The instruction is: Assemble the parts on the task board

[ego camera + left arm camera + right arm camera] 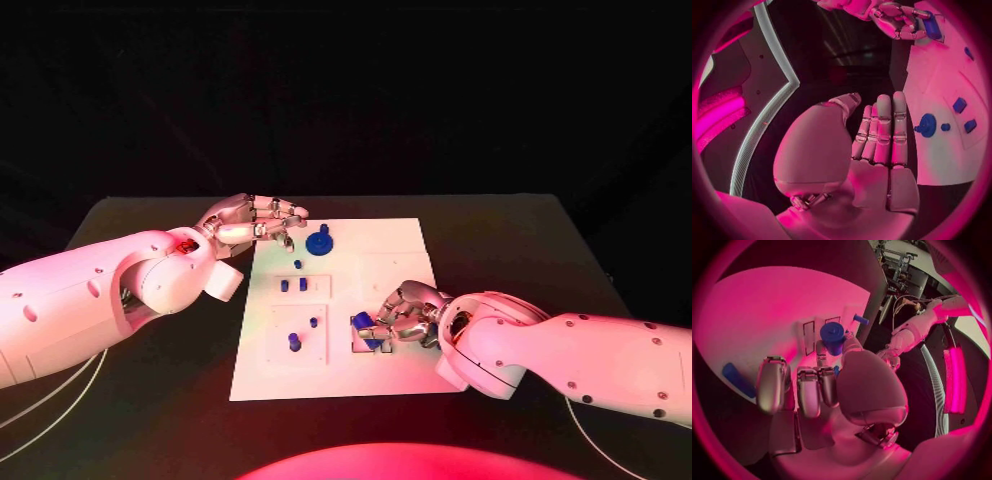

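The white task board (378, 262) lies in the middle of the black table. My right hand (405, 314) is low over its near right part, and thumb and finger pinch a blue cylindrical part (832, 335). That part also shows under the fingers (368, 332). A blue bar (737, 380) lies on the board beside this hand. My left hand (260, 222) hovers at the board's far left corner, fingers (882, 130) straight, holding nothing. Just right of it lies a round blue gear (320, 240) (927, 125).
A small blue piece (299, 264) sits near the gear. Two blue pieces (294, 285) stand in a rectangular recess, and two blue pegs (303, 332) stand in the recess nearer me. Bare board (382, 245) lies at the far right. Black table (144, 230) surrounds the board.
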You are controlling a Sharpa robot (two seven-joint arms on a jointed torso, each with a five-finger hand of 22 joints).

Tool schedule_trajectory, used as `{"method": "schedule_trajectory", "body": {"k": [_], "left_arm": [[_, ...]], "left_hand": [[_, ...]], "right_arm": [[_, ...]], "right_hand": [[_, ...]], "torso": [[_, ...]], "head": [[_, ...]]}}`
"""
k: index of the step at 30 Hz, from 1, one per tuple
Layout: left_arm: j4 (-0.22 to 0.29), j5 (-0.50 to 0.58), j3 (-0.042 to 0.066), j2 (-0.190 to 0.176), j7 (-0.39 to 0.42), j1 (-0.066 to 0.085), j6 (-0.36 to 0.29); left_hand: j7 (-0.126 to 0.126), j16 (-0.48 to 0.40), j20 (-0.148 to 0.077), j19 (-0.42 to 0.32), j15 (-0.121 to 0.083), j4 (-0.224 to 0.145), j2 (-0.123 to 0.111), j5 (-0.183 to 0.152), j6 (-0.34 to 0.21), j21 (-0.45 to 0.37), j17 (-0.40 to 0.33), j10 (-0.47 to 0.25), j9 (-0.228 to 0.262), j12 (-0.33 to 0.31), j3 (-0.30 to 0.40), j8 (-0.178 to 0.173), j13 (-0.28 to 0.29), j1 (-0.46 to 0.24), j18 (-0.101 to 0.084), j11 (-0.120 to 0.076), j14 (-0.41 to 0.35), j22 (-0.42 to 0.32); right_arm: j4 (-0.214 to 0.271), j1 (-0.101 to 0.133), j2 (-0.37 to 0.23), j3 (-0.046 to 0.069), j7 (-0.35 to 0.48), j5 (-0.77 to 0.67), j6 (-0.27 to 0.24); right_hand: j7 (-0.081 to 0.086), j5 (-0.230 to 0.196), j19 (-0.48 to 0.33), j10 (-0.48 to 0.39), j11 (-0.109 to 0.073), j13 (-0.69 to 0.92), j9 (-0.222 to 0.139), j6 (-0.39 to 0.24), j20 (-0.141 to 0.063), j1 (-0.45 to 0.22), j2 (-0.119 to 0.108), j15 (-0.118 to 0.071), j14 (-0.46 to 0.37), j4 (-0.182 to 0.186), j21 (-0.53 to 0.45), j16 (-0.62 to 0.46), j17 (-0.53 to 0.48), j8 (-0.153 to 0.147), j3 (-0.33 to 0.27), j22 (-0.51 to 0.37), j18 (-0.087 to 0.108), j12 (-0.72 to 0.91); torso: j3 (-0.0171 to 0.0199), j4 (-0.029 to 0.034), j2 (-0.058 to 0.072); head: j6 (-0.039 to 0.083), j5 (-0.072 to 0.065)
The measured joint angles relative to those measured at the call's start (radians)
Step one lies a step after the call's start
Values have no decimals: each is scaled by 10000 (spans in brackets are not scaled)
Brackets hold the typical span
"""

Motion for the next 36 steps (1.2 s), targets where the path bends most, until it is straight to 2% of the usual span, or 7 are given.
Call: {"method": "schedule_trajectory", "body": {"k": [11, 14, 17, 22, 28, 30, 36], "left_arm": [[0, -8, -1, -7, 0, 0, 177], [-1, -9, -2, -7, 0, 0, 214], [-2, -10, -2, -7, 1, 0, 236], [-3, -11, -3, -8, 2, 0, 264], [-4, -12, -4, -15, 2, 0, 279], [-4, -13, -4, -19, 2, 0, 281], [-3, -19, -5, -29, 2, 0, 284]], "left_hand": [[0, 0, -1, 0, 0, 0, 0, 0, 0, 0, 0, -37, 0, 0, 0, 0, -9, 0, 0, 38, 0, 0], [0, 0, -1, 0, 0, 0, 0, 0, 0, 0, 0, -37, 0, 0, 0, 0, -8, 0, 0, 38, 0, 1], [0, 0, -1, -1, 0, 0, 0, 0, 0, 0, 0, -37, 0, 0, 0, 0, -8, 0, 0, 38, 0, 1], [0, 0, -1, -1, 0, 0, 0, 0, 0, -35, -2, -37, 0, 0, 0, 0, -8, 0, 0, 37, 0, 2], [0, 0, -1, -1, 0, 0, 0, 0, 0, -38, -10, -37, 1, 0, 0, -1, -8, 0, 0, 38, 0, -7], [0, 0, -1, -1, 0, 0, 0, 0, 0, -38, -10, -36, 0, 0, 0, -1, -8, 0, 1, 37, 0, -7], [0, 0, -1, -1, 0, 0, 0, 0, 0, -38, -9, -36, 0, 0, 0, -1, -7, 0, 0, 37, 0, -7]], "right_arm": [[-108, 18, 114, 25, -111, -26, 151], [-129, 11, 139, 16, -142, -34, 165], [-146, 3, 162, 7, -175, -46, 179], [-178, -5, 204, 1, -251, -133, 191], [-195, -10, 248, -3, -319, -253, 210], [-202, -11, 255, -3, -333, -289, 214], [-213, -12, 274, -3, -353, -372, 223]], "right_hand": [[12, -31, 0, 0, 1, -1, 38, 13, 0, -219, 23, 1, 0, 12, -1, 0, -1, 170, -13, -1, 0, 39], [13, -36, 0, 0, 1, -1, 448, 16, 1, -458, 89, 1, 0, 53, -1, 0, -2, 213, -71, -2, 1, 39], [19, -36, 0, 0, 1, -1, 526, 45, 1, -781, 154, 1, 0, 32, -1, 0, -2, 295, -173, -2, 0, 39], [-243, -30, 0, 1, 1, -1, 603, 270, 1, -1325, 268, 1, 0, 37, -1, 0, -3, 354, -599, -2, 0, 39], [-208, -25, 0, 0, 1, -1, 659, 236, 1, -1785, 324, 0, -1, 48, -23, 0, -3, 372, -1027, -3, 0, 26], [-244, -24, 0, 0, 1, -2, 698, 199, 1, -2236, 388, 1, -1, 49, -60, 0, -4, 402, -1305, -4, 0, 0], [-244, -10, -1, 0, 1, -2, 723, 200, 2, -2320, 350, 1, -1, 40, -60, -1, -4, 406, -1393, -4, 1, 0]], "torso": [[11, -12, -4], [16, -12, -4], [16, -16, -4], [15, -16, -3], [11, -12, -1], [11, -12, -1], [6, -12, -1]], "head": [[-14, 40], [-4, 47], [3, 55], [21, 56], [24, 49], [24, 49], [19, 55]]}}
